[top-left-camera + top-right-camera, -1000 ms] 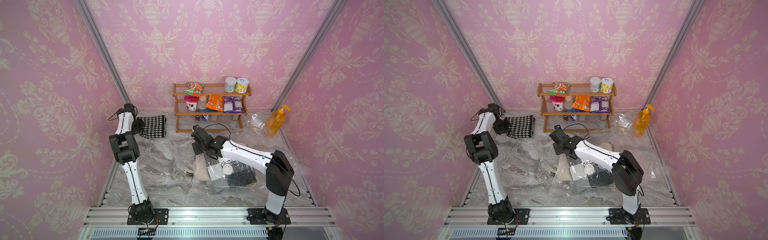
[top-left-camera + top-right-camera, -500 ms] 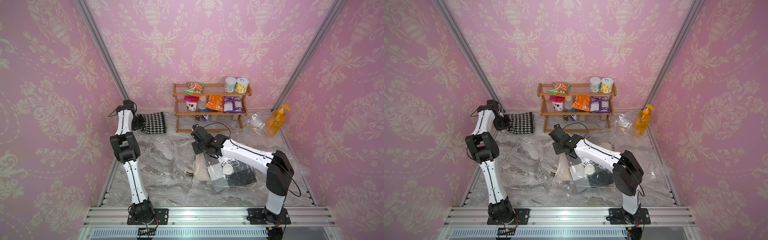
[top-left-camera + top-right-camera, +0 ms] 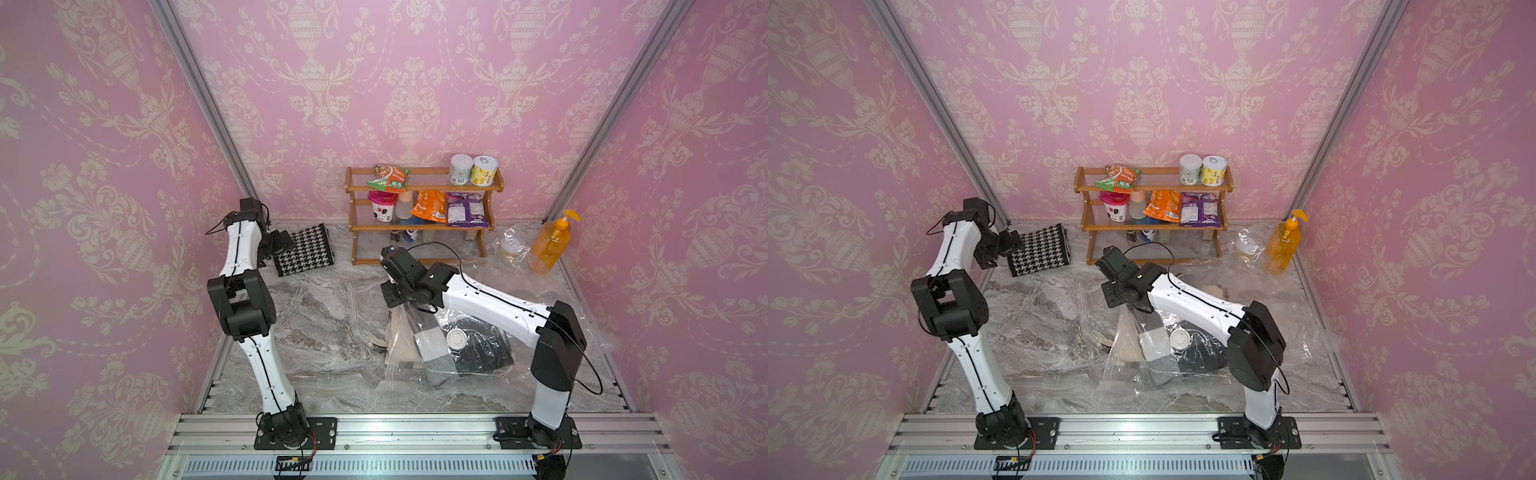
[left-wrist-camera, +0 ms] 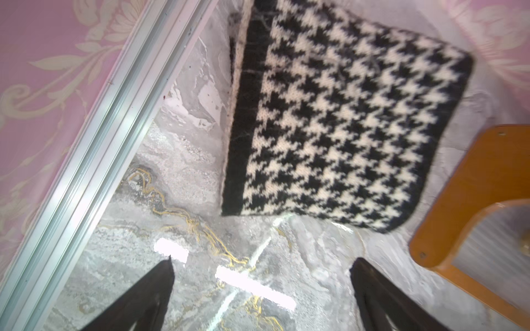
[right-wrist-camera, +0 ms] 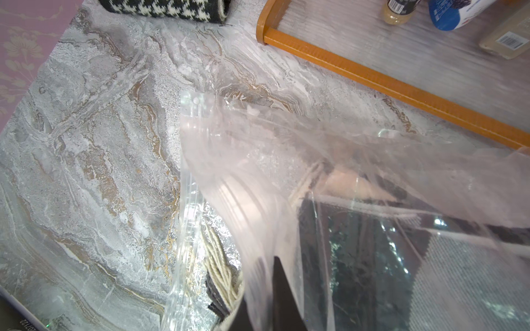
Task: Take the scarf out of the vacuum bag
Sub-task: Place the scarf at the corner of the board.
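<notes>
The black-and-white houndstooth scarf (image 3: 305, 249) (image 3: 1042, 249) lies folded flat on the marble table at the back left, outside the bag. My left gripper (image 3: 282, 245) (image 4: 262, 259) stands open just short of its edge, with only bare table between the fingers. The clear, crinkly vacuum bag (image 3: 457, 361) (image 5: 286, 160) lies mid-table with its white valve cap (image 3: 457, 340) facing up. Beige fringed, grey and black cloths show through it. My right gripper (image 3: 400, 308) (image 5: 268, 263) is shut on the bag's plastic near its mouth and holds that edge lifted.
A wooden rack (image 3: 419, 216) of snacks and cans stands against the back wall, right of the scarf. An orange pump bottle (image 3: 550, 245) and a small clear pouch (image 3: 511, 245) sit at the back right. The aluminium frame rail (image 4: 94, 137) runs close beside the left gripper.
My left gripper has opened and let go of the scarf, which now rests on the table. The right gripper keeps its hold on the bag and has hardly moved.
</notes>
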